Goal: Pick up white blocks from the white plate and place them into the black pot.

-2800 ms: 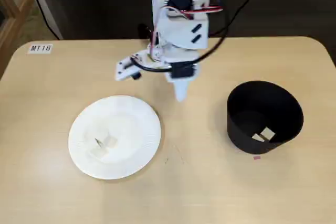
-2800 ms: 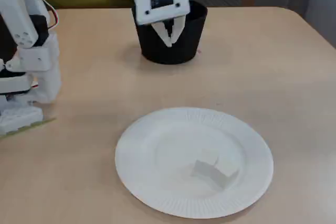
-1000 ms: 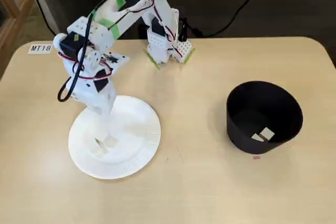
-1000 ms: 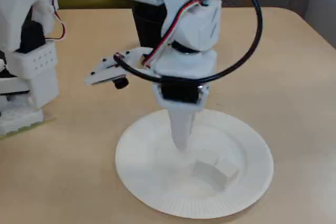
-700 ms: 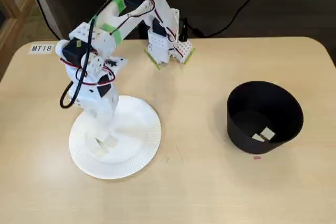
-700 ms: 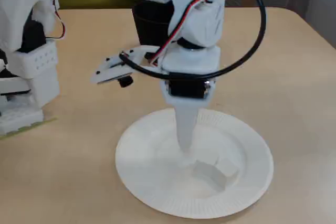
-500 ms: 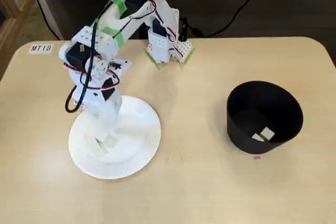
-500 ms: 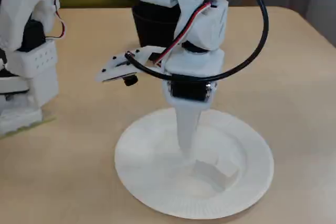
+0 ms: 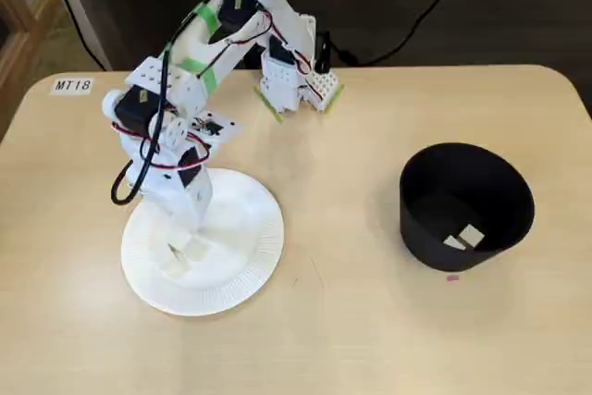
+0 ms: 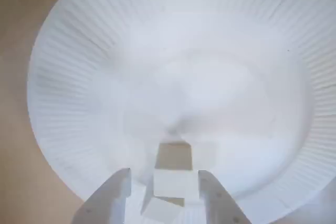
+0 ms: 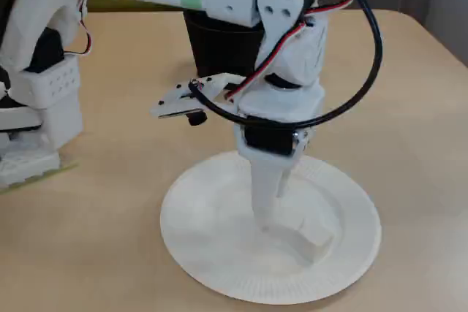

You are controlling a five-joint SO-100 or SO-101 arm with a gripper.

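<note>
1. Light wooden table (image 9: 351, 321) carries the whole setup; the background beyond its far edge is dark.
2. Change since 2.8 s ago: the arm has swung from a raised pose near the black pot (image 9: 467, 207) to a low pose over the white plate (image 9: 242, 270). Over the last 1.0 s it has kept descending toward the plate's centre. Judgement: the approach phase is nearly complete and the grasp is the next step.
3. Gripper (image 10: 164, 182): the jaws stand moderately open, with 1 finger on each side of a white block (image 10: 175, 183) in the wrist view. Neither finger visibly presses the block, so nothing is held yet. Whether the fingertips touch the plate surface cannot be determined.
4. White blocks on the plate: 2 remain, lying close together. In the wrist view, the 2nd block (image 10: 161, 211) sits at the bottom edge, just beside the bracketed one and partly between the fingers. Judgement: closing may catch or nudge both.
5. In a fixed view the blocks (image 9: 183, 254) lie left of the plate's centre, just beside the gripper tip (image 9: 195, 231).
6. Black pot: stands well apart on the right, upright, with 2 white blocks (image 9: 465, 239) already inside.
</note>
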